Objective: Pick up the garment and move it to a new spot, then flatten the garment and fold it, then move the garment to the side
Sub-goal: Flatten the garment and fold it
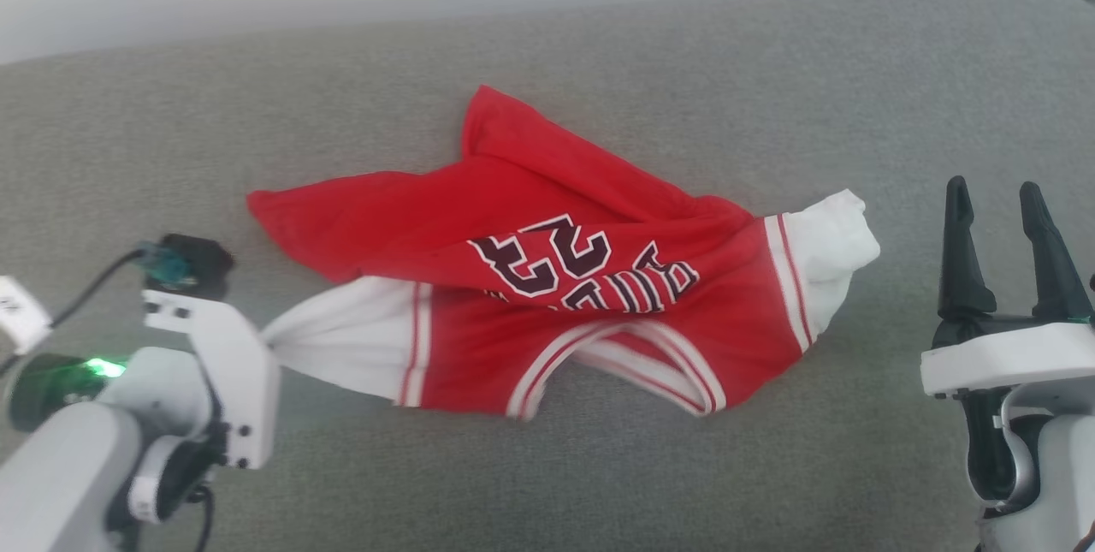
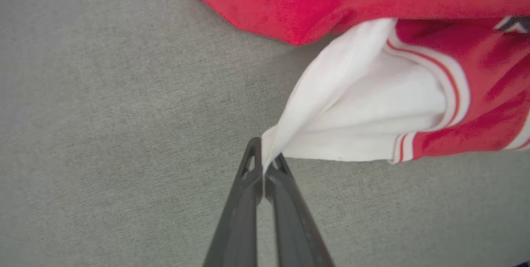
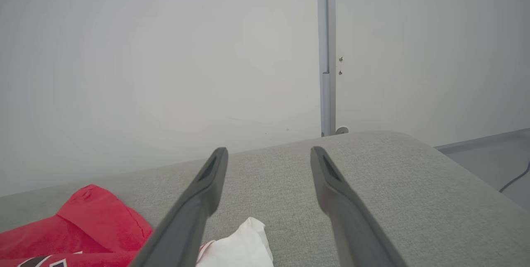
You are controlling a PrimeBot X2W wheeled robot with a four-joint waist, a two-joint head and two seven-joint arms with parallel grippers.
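Bare test room or lab, grey fabric-covered worktop, plain white wall, grey upright strip, loose cable on grey floor.

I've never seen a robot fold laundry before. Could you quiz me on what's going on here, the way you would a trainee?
1. True or false: the left gripper is shut on the tip of a white sleeve of the red jersey.
2. Which number is printed on the jersey? A) 7 B) 23 C) 45
3. Fill in the blank: the right gripper, holding nothing, stands ___ beside the jersey's other sleeve.

Key: 1 true; 2 B; 3 open.
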